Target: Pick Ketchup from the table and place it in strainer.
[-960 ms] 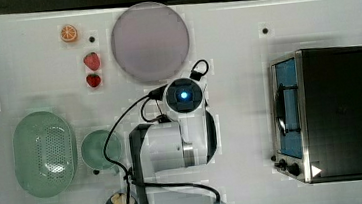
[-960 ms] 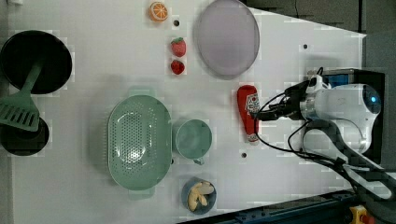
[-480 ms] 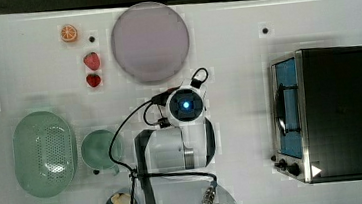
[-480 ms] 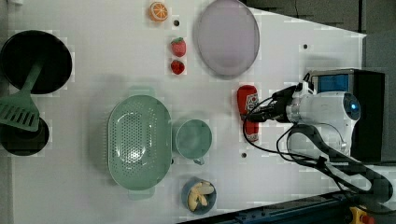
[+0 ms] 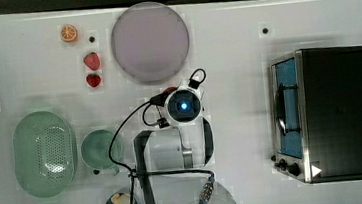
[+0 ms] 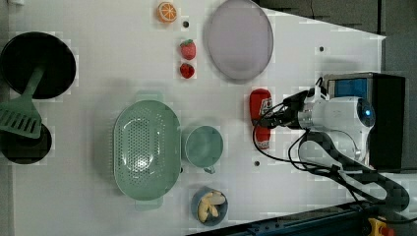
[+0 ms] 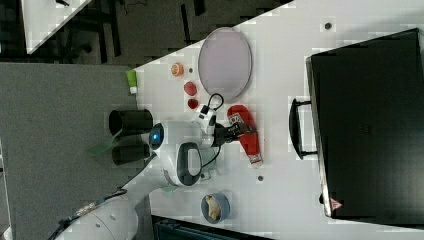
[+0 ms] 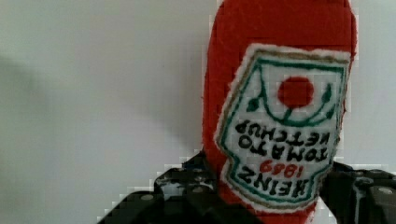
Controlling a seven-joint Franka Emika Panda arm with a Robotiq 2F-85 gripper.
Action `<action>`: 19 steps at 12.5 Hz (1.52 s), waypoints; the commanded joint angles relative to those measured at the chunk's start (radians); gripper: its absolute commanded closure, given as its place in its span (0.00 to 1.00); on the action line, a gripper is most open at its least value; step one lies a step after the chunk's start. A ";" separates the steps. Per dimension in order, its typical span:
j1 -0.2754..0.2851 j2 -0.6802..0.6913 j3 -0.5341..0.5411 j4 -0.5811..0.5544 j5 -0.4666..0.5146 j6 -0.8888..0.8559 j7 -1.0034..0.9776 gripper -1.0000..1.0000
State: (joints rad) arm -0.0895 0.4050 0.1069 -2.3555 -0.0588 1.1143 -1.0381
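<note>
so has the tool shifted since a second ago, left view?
Yes. The tool has slid toward the left view's left, away from the toaster oven, and now sits over the Ketchup lying on the table.

The Ketchup (image 8: 280, 93) was red, its white label edged in green with a red dot and black lettering; the strainer (image 6: 146, 147) was pale green with a dotted, perforated floor; the cup (image 6: 202, 146) beside it was teal; my arm (image 6: 339, 115) was white; the table (image 6: 98, 73) white.
</note>
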 commanded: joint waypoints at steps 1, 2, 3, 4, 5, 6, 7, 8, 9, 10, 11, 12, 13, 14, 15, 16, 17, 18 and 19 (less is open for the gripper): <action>0.003 -0.132 0.000 0.014 0.010 -0.063 0.025 0.39; 0.004 -0.190 0.003 0.024 0.010 -0.140 0.025 0.39; 0.005 -0.249 0.008 0.039 0.010 -0.231 0.024 0.39; 0.006 -0.305 0.016 0.058 0.010 -0.323 0.025 0.39; 0.007 -0.355 0.026 0.077 0.010 -0.407 0.026 0.39; 0.009 -0.402 0.040 0.095 0.011 -0.482 0.033 0.39; 0.011 -0.441 0.059 0.113 0.013 -0.549 0.060 0.39; 0.015 -0.473 0.082 0.131 0.018 -0.609 0.110 0.39; 0.018 -0.496 0.110 0.147 0.026 -0.659 0.170 0.39; 0.022 -0.510 0.142 0.162 0.047 -0.690 0.227 0.39; 0.029 -0.516 0.178 0.173 0.075 -0.697 0.273 0.39; 0.035 -0.515 0.218 0.185 0.104 -0.696 0.327 0.39; 0.040 -0.509 0.259 0.193 0.126 -0.696 0.398 0.39; 0.044 -0.501 0.302 0.198 0.140 -0.693 0.482 0.39; 0.046 -0.487 0.348 0.202 0.141 -0.686 0.566 0.39; 0.049 -0.468 0.393 0.204 0.141 -0.666 0.644 0.39; 0.051 -0.443 0.435 0.204 0.141 -0.628 0.727 0.39; 0.053 -0.409 0.475 0.204 0.141 -0.576 0.799 0.39; 0.054 -0.369 0.511 0.203 0.141 -0.515 0.867 0.39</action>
State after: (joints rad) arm -0.0360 0.0260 0.6094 -2.1562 0.0753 0.5996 -0.3501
